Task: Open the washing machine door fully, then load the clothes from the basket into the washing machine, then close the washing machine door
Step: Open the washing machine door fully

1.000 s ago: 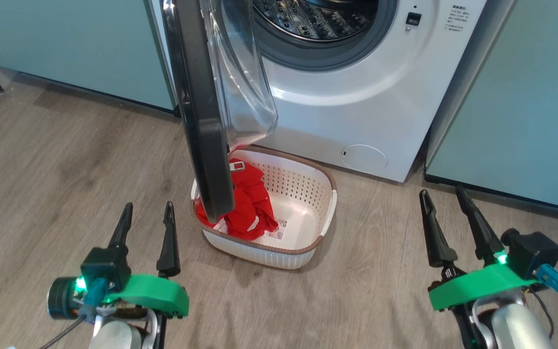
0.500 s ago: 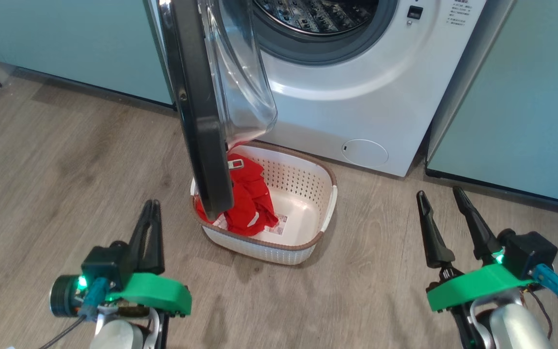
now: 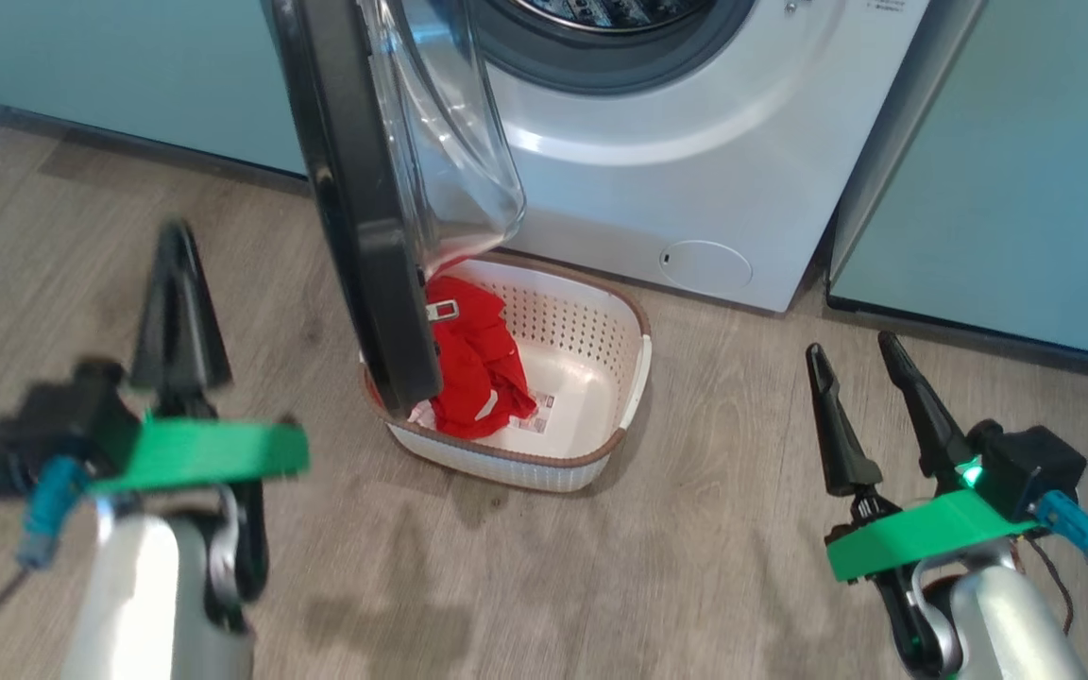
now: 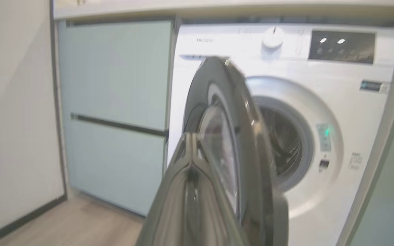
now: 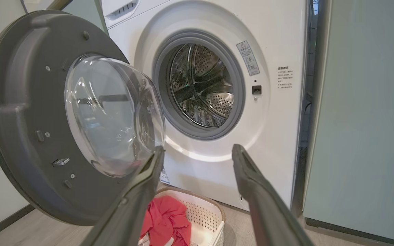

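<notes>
Washing machine (image 3: 695, 170) with its door (image 3: 365, 208) standing part open over the basket (image 3: 601, 455) of red clothes (image 3: 473, 364) on the floor (image 3: 695, 586); left gripper (image 3: 178, 236), beside the door, fingers pressed together on nothing; right gripper (image 3: 851, 346) spread wide, empty.

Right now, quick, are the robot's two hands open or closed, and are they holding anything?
Left gripper: closed, fingers pressed together, holding nothing.
Right gripper: open, fingers apart, holding nothing.
</notes>
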Robot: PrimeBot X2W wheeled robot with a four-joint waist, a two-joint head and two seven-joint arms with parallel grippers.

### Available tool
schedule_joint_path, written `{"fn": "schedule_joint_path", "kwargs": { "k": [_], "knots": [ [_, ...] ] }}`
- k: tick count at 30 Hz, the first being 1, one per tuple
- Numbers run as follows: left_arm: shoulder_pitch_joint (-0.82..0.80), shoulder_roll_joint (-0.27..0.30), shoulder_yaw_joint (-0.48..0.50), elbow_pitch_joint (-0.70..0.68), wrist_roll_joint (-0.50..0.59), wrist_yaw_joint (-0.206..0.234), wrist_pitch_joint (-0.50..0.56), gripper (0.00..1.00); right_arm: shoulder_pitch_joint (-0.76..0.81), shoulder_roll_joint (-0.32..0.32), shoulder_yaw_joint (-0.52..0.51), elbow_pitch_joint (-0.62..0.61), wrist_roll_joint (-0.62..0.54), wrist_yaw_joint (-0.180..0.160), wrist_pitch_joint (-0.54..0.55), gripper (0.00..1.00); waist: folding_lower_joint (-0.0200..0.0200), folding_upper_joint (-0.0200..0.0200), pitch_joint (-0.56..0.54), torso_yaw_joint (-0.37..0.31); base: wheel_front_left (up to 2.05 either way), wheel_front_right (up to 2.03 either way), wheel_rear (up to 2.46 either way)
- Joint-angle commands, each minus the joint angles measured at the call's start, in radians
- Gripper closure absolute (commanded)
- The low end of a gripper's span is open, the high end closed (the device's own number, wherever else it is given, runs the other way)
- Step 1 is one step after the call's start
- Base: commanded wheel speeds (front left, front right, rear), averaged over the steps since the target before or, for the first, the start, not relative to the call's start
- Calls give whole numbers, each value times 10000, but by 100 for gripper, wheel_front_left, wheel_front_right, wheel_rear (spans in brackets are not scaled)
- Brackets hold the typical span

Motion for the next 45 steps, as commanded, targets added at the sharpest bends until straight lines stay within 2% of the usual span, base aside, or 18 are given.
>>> {"fn": "schedule_joint_path", "kwargs": {
  "k": [1,8,20,25,34,45],
  "knots": [
    [-943,93,405,-649,82,-71,-95,100,-460,24,207,-385,-111,0,-64,0,0,0,97,-45,0,0,0],
    [-2318,93,7,-1183,189,-263,-95,100,-637,24,367,-350,-80,0,-64,0,0,0,291,-300,0,0,0],
    [-2249,93,-1987,602,-342,-402,-95,100,-840,24,358,-354,11,0,-65,0,0,0,635,-833,0,0,0],
    [-2107,93,-2106,1352,-611,-263,-95,100,-871,24,327,-371,226,0,-65,0,0,0,710,-935,0,0,0],
    [-2089,93,-2187,2802,-1002,-356,-95,100,-934,24,336,-449,364,0,-65,0,0,0,793,-1001,0,0,0],
    [-2089,93,-1835,3654,-1316,-336,-95,100,-866,24,334,-407,347,0,-65,0,0,0,720,-793,0,0,0]
  ]
}}
